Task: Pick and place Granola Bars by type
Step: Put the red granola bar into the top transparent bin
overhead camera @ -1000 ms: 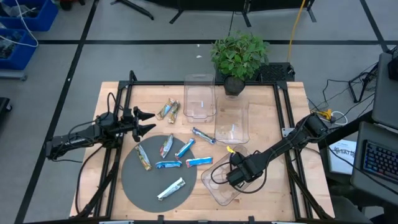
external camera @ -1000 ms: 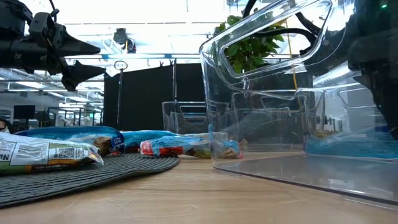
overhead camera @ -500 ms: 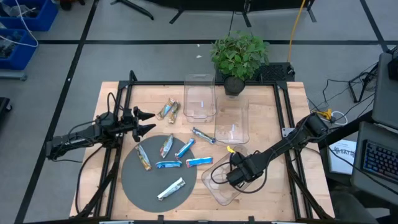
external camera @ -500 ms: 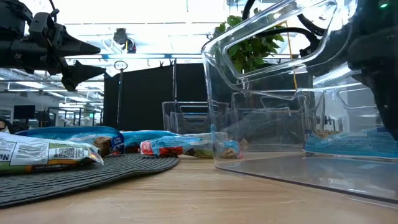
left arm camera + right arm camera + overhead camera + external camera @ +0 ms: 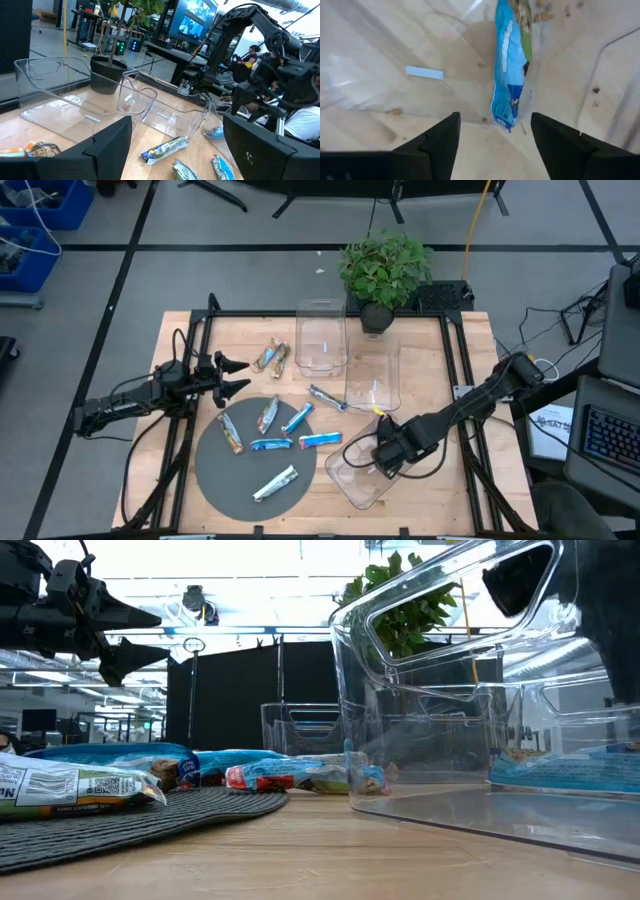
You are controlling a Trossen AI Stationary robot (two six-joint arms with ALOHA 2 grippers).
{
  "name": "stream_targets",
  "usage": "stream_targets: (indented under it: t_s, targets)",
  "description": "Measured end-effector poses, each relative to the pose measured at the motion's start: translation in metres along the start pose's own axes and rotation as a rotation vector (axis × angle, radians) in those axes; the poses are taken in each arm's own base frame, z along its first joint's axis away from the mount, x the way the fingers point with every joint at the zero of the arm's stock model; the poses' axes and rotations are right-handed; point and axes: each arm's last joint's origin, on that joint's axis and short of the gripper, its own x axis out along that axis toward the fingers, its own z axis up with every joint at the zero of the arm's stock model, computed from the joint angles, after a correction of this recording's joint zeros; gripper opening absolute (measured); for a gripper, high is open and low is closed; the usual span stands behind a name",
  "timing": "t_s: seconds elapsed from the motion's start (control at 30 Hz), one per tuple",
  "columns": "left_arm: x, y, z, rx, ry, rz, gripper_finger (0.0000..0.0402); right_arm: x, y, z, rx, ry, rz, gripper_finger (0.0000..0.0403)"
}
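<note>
Several granola bars lie on the round grey mat (image 5: 215,465), among them a silvery one (image 5: 275,483) and a blue one (image 5: 320,440). Tan bars (image 5: 270,357) and another blue bar (image 5: 327,398) rest on the wood beyond the mat. One blue bar (image 5: 510,70) lies flat on the floor of the near clear bin (image 5: 345,485). My right gripper (image 5: 495,145) hangs open above that bar, pointing down, clear of it. At the table's left side my left gripper (image 5: 235,375) waits open and level.
Two more clear bins stand farther back, one at the far edge (image 5: 320,335) and one in the middle (image 5: 372,375). A potted plant (image 5: 385,270) stands behind them. Crumbs lie on the near bin's floor. Bare wood shows between the mat and the near bin.
My right gripper has risen out of the near bin, away from the blue bar, which stays lying on the bin's floor.
</note>
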Motion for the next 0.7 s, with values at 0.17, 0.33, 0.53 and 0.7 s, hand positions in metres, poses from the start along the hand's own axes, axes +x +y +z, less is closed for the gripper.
stream_targets:
  t_s: [0.17,0.33,0.53,0.7]
  targets:
    - [0.000,0.000,0.000,0.000,0.000,0.000,0.0310,-0.023,-0.007,0.004,-0.039,-0.047,0.126,0.0240]
    - [0.000,0.000,0.000,0.000,0.000,0.000,0.0310,-0.048,-0.021,0.010,-0.076,-0.120,0.231,0.0240]
    - [0.000,0.000,0.000,0.000,0.000,0.000,0.0310,-0.081,-0.039,0.018,-0.111,-0.259,0.386,0.0240]
    - [0.000,0.000,0.000,0.000,0.000,0.000,0.0310,-0.111,-0.054,0.022,-0.130,-0.391,0.564,0.0237]
